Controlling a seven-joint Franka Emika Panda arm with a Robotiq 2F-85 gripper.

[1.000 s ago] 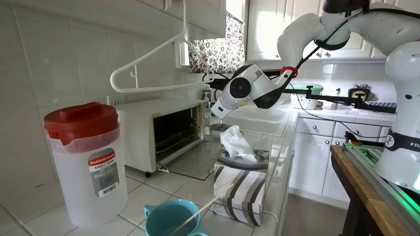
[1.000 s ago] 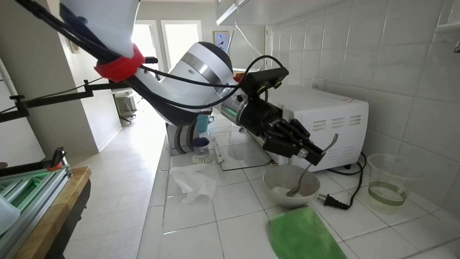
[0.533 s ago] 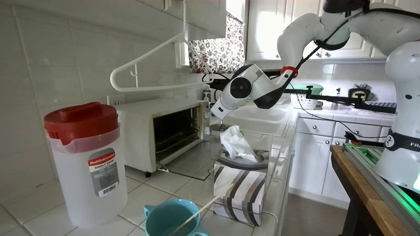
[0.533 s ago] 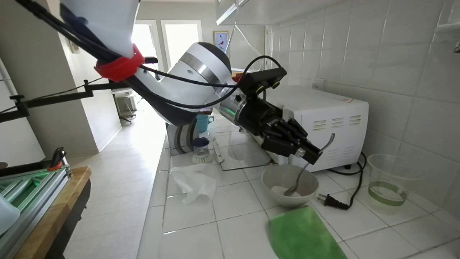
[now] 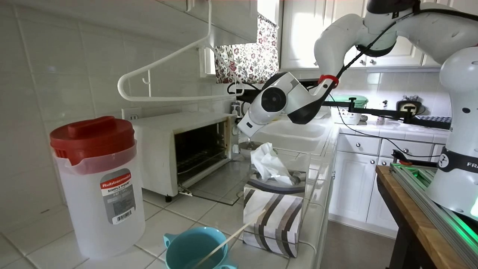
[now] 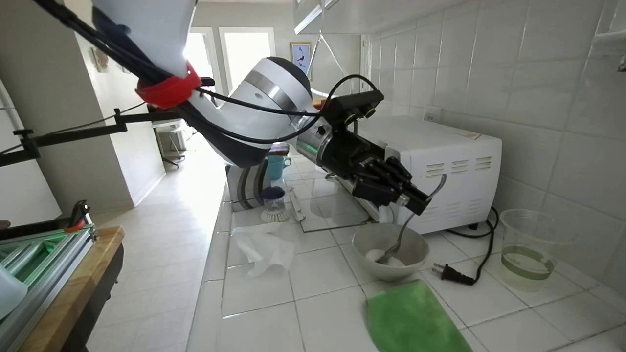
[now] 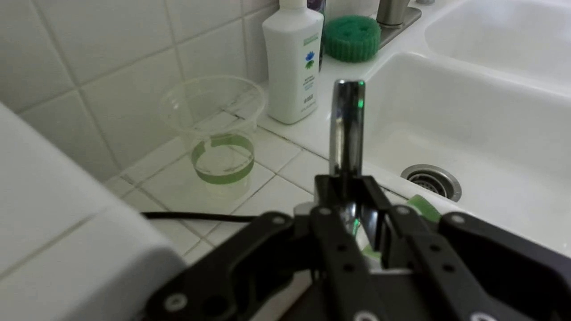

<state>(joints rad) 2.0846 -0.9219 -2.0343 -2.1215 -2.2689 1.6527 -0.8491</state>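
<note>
My gripper is shut on the handle of a metal fork. In an exterior view the fork is tilted, its curved handle end sticking up past the fingertips and its tines down in a pale bowl. Small white lumps lie in the bowl by the tines. The bowl stands on the tiled counter beside the white toaster oven. In the wrist view my gripper has the shiny handle between its fingertips; the tines and most of the bowl are hidden there.
A green cloth, a power plug and a clear plastic cup lie near the bowl. A tissue and brush are on the counter. The sink and a soap bottle show. A hanger hangs above.
In an exterior view my gripper and the fork have moved left and slightly up. The tines have shifted left inside the bowl, and the bowl has slid a little left. The hanger has swung slightly.
</note>
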